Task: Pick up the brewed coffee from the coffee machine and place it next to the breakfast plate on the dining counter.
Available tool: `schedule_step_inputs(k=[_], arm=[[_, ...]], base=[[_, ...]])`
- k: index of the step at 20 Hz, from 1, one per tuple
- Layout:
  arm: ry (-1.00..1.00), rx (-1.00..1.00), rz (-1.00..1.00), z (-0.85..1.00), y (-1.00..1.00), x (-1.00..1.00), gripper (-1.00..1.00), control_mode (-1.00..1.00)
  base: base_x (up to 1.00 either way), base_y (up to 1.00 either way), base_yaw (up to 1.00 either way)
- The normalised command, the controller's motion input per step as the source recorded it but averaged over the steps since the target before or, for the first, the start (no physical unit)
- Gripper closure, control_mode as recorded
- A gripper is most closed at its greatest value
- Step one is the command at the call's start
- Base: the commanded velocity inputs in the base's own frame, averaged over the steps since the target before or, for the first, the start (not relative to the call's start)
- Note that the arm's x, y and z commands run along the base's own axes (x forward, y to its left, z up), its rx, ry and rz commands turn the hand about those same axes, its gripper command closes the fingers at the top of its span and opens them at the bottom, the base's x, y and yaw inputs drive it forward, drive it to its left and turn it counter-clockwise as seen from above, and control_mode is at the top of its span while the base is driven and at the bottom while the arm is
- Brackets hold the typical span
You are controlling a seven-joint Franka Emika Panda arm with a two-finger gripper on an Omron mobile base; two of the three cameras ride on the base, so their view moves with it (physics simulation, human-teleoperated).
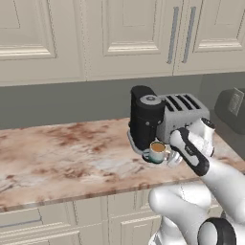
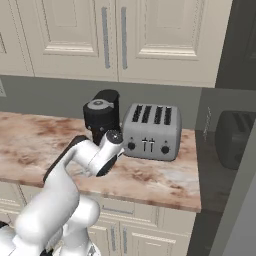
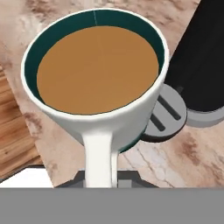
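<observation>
The brewed coffee (image 1: 157, 151) is a small white mug with a teal base, full of light brown coffee (image 3: 97, 68). It stands at the front of the tall black coffee machine (image 1: 145, 117), over the machine's grey drip base (image 3: 168, 114). My gripper (image 1: 171, 157) reaches in from the right and is shut on the mug's white handle (image 3: 99, 157), which runs down between the fingertips. Whether the mug rests on the drip base or hangs just above it, I cannot tell. My arm covers the mug in the right base view, where the coffee machine (image 2: 102, 117) stands behind my wrist. The breakfast plate and the dining counter are out of view.
A silver slotted toaster (image 1: 184, 112) (image 2: 151, 131) stands right beside the coffee machine, close behind my wrist. The marble top (image 1: 72, 153) on cream cabinets stretches to the left. Upper cabinets (image 1: 129, 33) hang above. A dark appliance (image 2: 235, 135) sits in the recess at the right.
</observation>
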Motion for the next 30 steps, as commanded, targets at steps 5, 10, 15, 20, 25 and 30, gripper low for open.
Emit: schedule_step_inputs(k=[5, 10, 15, 20, 25, 30], arm=[[-0.07, 0.0, 0.09, 0.59, 0.0, -0.61, 1.0, -1.0], [0.0, 0.0, 0.06, 0.69, 0.0, -0.43, 1.0, -1.0], [0.01, 0.0, 0.01, 0.72, -0.01, -0.03, 1.0, -1.0], [0.05, 0.0, 0.0, 0.56, 0.0, 0.0, 1.0, -1.0], [0.04, 0.0, 0.0, 0.06, -0.01, 0.0, 1.0, -1.0], [0.0, 0.0, 0.01, 0.0, -0.03, 0.01, 1.0, -1.0]], base=[[0.0, 0.0, 0.0], [0.0, 0.0, 0.0], [0.0, 0.0, 0.0], [0.0, 0.0, 0.0], [0.0, 0.0, 0.0], [0.0, 0.0, 0.0]])
